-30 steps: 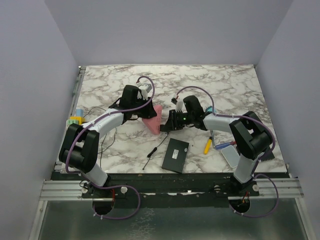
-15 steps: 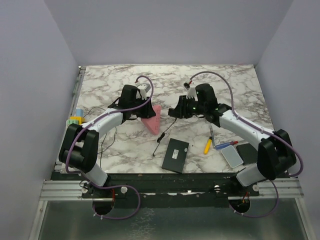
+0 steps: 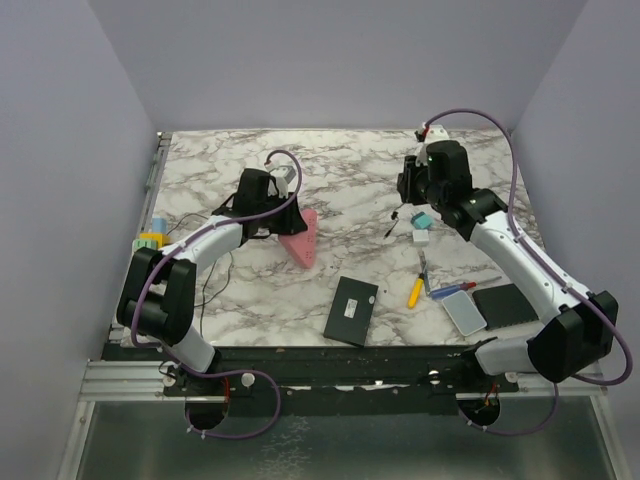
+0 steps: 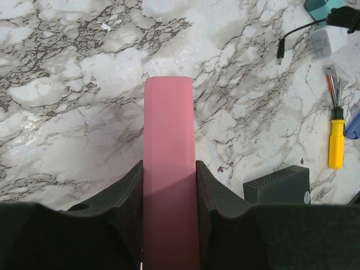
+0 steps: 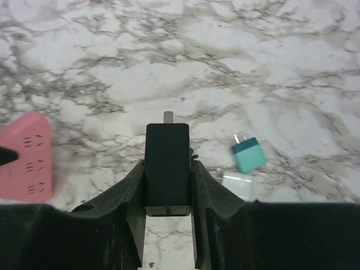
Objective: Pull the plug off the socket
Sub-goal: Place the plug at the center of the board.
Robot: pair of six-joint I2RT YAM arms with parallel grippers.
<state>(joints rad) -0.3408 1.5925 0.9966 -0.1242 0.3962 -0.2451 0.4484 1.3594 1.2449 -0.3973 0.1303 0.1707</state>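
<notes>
Since the earlier frames, the right gripper (image 3: 405,192) has been carried from the middle of the top view, where it met the pink power strip (image 3: 303,240), to the upper right of the frame, and the black plug (image 5: 167,169) has been taken along with it. The thin black cable (image 3: 393,222), formerly trailed across the marble table (image 3: 220,165) toward the bottom centre, is now seen dangling below that gripper. The left gripper (image 4: 169,167) and the strip are found where they were, left of centre. The plug is now held well apart from the strip, clear of its sockets, and is clamped by its flat sides between the right gripper's fingers (image 5: 132,197). In the right wrist view its long axis is run straight up the frame, with a metal prong at its top end pointed toward the upper edge, away from the camera; the strip's socket face is shown at the left edge of that view. In the left wrist view the strip is pinched between the left gripper's fingers (image 4: 130,194), its long axis likewise run up the frame. A teal adapter (image 3: 422,217) and a small clear piece (image 3: 421,238) are seen just below the right gripper in the top view, while a yellow screwdriver (image 3: 414,292) and a black box (image 3: 351,310) are seen lower, toward the bottom centre.
</notes>
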